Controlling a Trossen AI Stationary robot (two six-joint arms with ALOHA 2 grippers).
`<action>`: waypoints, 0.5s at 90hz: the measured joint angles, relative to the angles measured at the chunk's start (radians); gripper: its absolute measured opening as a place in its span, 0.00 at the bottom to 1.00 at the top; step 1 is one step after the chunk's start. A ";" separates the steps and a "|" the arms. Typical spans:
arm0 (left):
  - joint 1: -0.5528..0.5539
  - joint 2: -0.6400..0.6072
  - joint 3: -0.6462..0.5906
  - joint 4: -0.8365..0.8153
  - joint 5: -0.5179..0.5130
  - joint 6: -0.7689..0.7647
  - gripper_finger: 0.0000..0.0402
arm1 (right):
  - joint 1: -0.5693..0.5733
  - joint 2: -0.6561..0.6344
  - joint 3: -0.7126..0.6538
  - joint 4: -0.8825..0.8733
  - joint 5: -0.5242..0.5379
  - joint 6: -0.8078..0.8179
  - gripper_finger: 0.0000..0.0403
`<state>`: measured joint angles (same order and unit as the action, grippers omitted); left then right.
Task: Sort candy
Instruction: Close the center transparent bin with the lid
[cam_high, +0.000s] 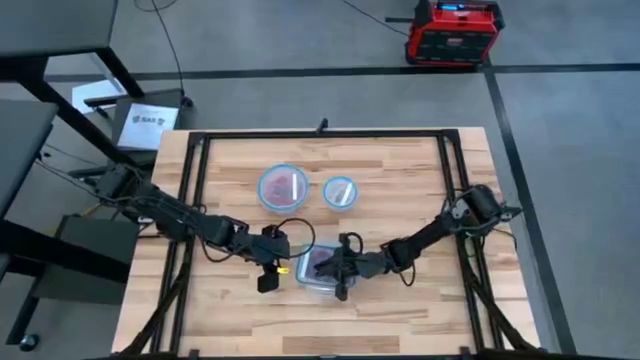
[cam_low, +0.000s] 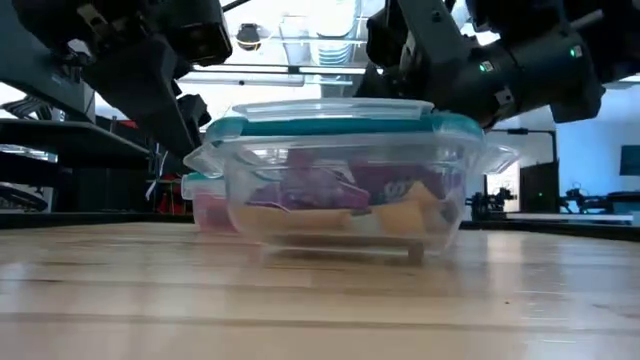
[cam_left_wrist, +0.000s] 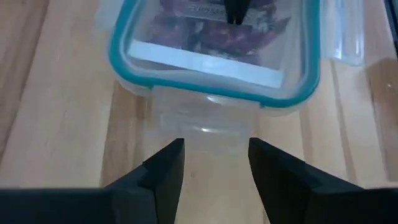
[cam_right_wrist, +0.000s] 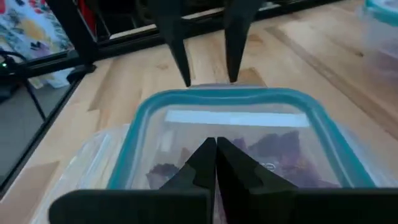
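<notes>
While my two arms meet low in the centre of the high view, the clear rectangular container with the teal-rimmed lid (cam_high: 322, 266) sits between them on the pale wooden table (cam_high: 420, 320). My left gripper (cam_left_wrist: 213, 163) is on the container's left, its fingers (cam_left_wrist: 166, 171) spread apart and empty, their tips just short of the lid's clear latch tab. My right gripper (cam_right_wrist: 216, 163) comes in from the right and hangs over the lid, its fingers (cam_right_wrist: 199, 165) pressed together with nothing between them. Through the clear lid and walls I see the candy (cam_low: 345, 200): purple packets over pale orange ones, heaped inside.

Farther up the high view, two clear round blue-rimmed containers stand side by side, well apart from my grippers. The larger one (cam_high: 284, 187), on the left, holds reddish sweets; the smaller one (cam_high: 340, 192), on the right, shows something pale that I cannot make out.
</notes>
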<state>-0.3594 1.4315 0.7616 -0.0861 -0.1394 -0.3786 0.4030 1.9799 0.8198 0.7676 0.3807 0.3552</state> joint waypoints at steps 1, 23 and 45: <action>0.000 0.000 0.000 0.000 -0.001 0.000 0.41 | 0.000 -0.005 -0.001 -0.005 -0.003 -0.004 0.00; 0.000 -0.043 0.022 -0.079 -0.001 -0.033 0.41 | 0.009 -0.118 -0.003 -0.020 0.000 0.019 0.00; 0.012 -0.111 0.024 -0.070 -0.052 0.069 0.41 | 0.056 -0.053 0.068 -0.017 0.168 0.207 0.00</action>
<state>-0.3470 1.3209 0.7859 -0.1566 -0.1918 -0.3097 0.4593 1.9266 0.8878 0.7507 0.5487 0.5619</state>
